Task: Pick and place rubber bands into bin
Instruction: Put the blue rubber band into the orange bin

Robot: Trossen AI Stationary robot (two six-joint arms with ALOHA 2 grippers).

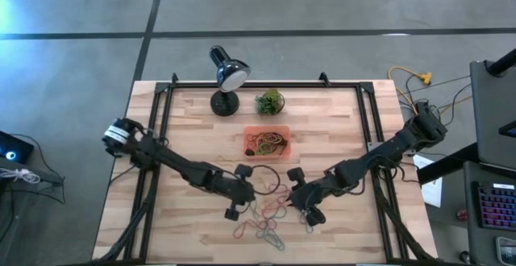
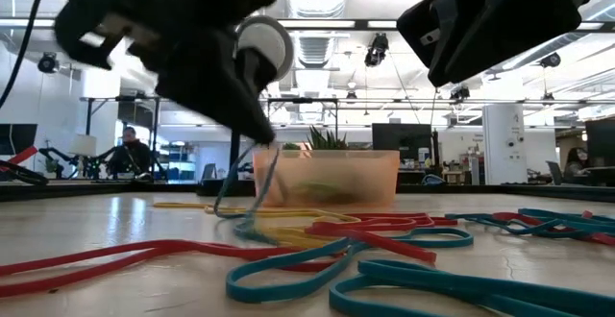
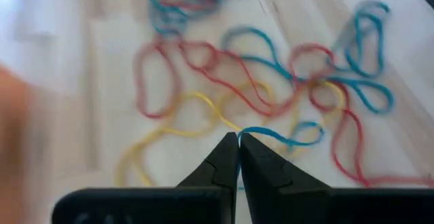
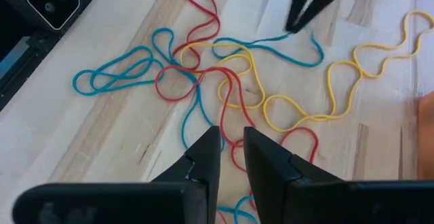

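Left wrist view is showing the left claw (image 3: pixel 238 137) with its two dark fingers pressed together, pinching a thin blue rubber band (image 3: pixel 285 137) that is trailing off from the tips. The low view agrees: a bluish loop is hanging from that claw, one end lifted and the rest dragging on the light wooden worktop (image 1: pixel 193 129). So the step in hand looks like the pick, just made, with the carry about to follow.

Beneath and ahead of the left claw, the loose tangle of red, yellow and blue rubber bands (image 4: pixel 224 81) is lying spread on the worktop. The small shallow translucent orange-red plastic bin (image 1: pixel 267 141) is sitting beyond the claw, towards the far edge, already holding a few bands.

The right claw (image 4: pixel 231 142) is hovering at the right side of the tangle, its fingers slightly parted and holding nothing.

Next, the left claw needs to rise until the band is hanging free of its neighbours, since the loops are overlapping and others may be dragged along, then travel over the bin and release.
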